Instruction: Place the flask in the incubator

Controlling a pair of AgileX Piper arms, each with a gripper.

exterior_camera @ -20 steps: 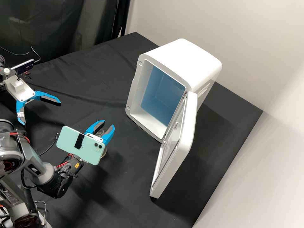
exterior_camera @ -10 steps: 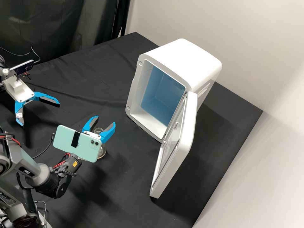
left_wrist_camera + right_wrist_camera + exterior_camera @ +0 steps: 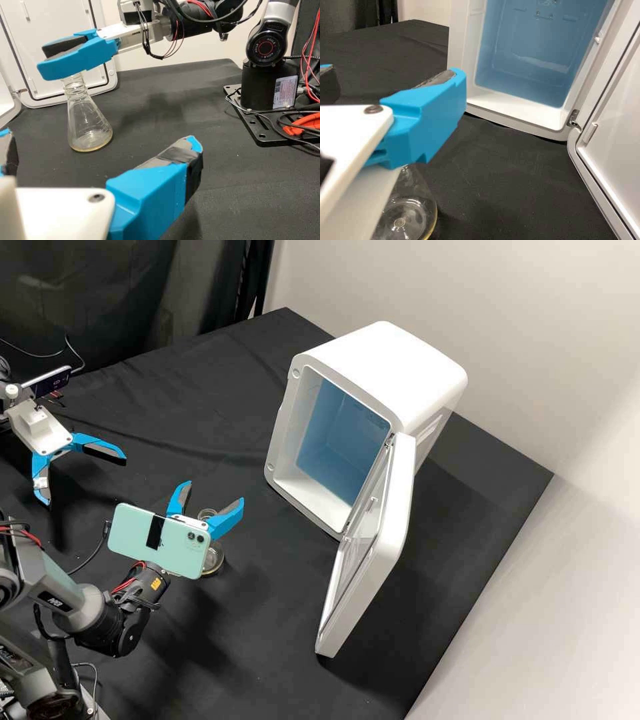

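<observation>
The left gripper (image 3: 83,477) hangs open over the black bench (image 3: 200,393). Its wrist view shows the clear glass conical flask (image 3: 87,125) standing upright, neck between the right gripper's (image 3: 210,497) spread fingers. Farther right stands the white, blue-lined incubator (image 3: 400,373), door (image 3: 373,540) open.

The clear conical flask (image 3: 89,120) stands upright on the table (image 3: 220,407) between my spread right fingers (image 3: 227,515). The white incubator (image 3: 393,367), blue inside, sits near, its door (image 3: 380,540) open.
</observation>
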